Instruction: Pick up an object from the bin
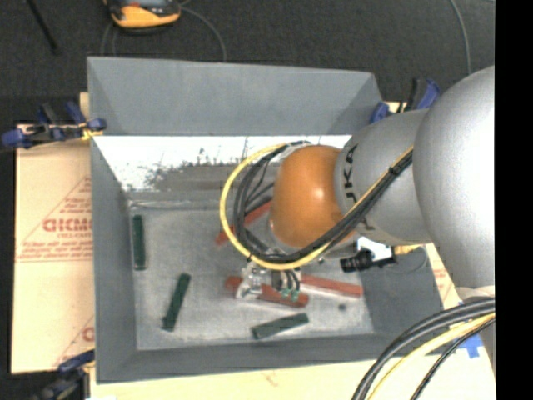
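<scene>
Gripper (265, 287) among red sticks (333, 287), open or closed unclear under orange wrist cover (304, 194), green stick (281, 327) just beside, two more leftward

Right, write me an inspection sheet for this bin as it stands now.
surface: grey bin, floor mostly bare, dark scuffs on its back wall.
job's things: long red stick lying flat just right of the claw; short red piece at its left.
clutter: three dark green sticks, apart from each other: left stick, front-left stick, front stick.
claw: low over the floor's front middle, below the orange cover.
cables: yellow cable and black ones loop round the cover.
surroundings: orange handheld device on the dark ground behind the bin.
</scene>
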Tool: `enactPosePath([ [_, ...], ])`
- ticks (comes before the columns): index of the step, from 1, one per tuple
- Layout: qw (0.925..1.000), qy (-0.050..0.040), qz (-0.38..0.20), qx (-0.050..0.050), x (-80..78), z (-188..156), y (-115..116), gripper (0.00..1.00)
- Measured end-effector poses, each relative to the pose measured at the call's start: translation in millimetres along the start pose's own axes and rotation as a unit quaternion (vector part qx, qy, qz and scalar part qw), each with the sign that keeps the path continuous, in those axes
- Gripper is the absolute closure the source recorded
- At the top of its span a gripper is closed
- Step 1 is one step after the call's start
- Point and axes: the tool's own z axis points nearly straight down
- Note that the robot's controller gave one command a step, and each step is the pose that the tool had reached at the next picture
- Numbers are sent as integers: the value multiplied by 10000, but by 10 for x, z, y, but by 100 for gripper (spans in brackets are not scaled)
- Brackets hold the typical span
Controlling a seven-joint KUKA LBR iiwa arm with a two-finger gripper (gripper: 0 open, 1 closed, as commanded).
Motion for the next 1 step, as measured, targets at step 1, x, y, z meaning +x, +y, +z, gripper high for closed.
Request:
enactPosePath([
  [1,9997,7,-259,7,-39,-578,5,100],
])
